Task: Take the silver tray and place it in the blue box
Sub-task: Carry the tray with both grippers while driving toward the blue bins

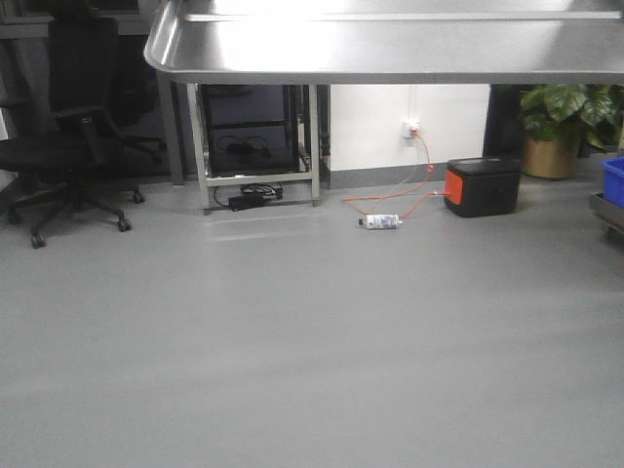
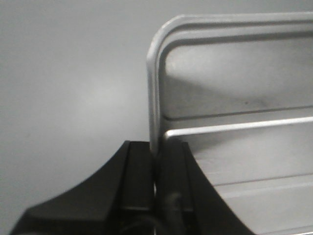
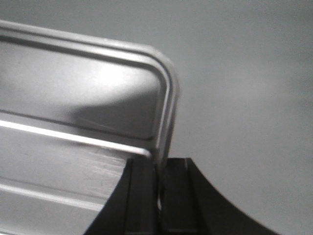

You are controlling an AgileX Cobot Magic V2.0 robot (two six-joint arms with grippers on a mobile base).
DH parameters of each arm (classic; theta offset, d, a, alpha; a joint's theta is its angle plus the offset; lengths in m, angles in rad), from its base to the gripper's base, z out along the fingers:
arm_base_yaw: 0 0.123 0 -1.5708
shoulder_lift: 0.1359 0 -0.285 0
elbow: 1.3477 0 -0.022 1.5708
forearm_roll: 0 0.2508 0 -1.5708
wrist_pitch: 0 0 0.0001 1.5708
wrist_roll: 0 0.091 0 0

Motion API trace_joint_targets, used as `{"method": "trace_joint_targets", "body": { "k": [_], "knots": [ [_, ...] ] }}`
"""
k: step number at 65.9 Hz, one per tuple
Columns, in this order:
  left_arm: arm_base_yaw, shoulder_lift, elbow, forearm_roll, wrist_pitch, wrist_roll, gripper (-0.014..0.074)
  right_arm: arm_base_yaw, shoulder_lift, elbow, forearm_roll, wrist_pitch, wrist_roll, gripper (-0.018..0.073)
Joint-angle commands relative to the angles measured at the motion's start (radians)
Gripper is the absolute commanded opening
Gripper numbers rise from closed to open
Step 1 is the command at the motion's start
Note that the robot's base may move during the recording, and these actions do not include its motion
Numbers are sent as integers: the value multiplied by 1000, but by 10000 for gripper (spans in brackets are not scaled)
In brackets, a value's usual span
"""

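a black office chair (image 1: 83, 117) stands on its castors at the far left of the grey floor (image 1: 292, 351). next to it, against the back wall, a pale metal stand (image 1: 314, 146) holds a dark box (image 1: 249, 122) with loose cables across its front, and a black power strip (image 1: 255, 198) lies low under it. a socket (image 1: 411, 128) on the white wall (image 1: 375, 122) feeds an orange cable (image 1: 426, 154) running down to a black and orange power unit (image 1: 483, 186). a small bottle (image 1: 381, 221) lies on its side near that cable. a leafy plant (image 1: 570, 102) in a brass-coloured pot (image 1: 549, 156) sits at the far right.
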Motion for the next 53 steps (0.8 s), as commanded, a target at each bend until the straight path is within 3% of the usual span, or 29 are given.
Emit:
{"method": "trace_joint_targets", "body": {
  "k": [1, 53],
  "knots": [
    [-6, -33, -29, 23, -29, 22, -105, 1, -26, -30, -27, -57, -20, 59],
    [-2, -33, -29, 22, -36, 22, -105, 1, -25, -30, -27, -57, -20, 59]
  ]
}}
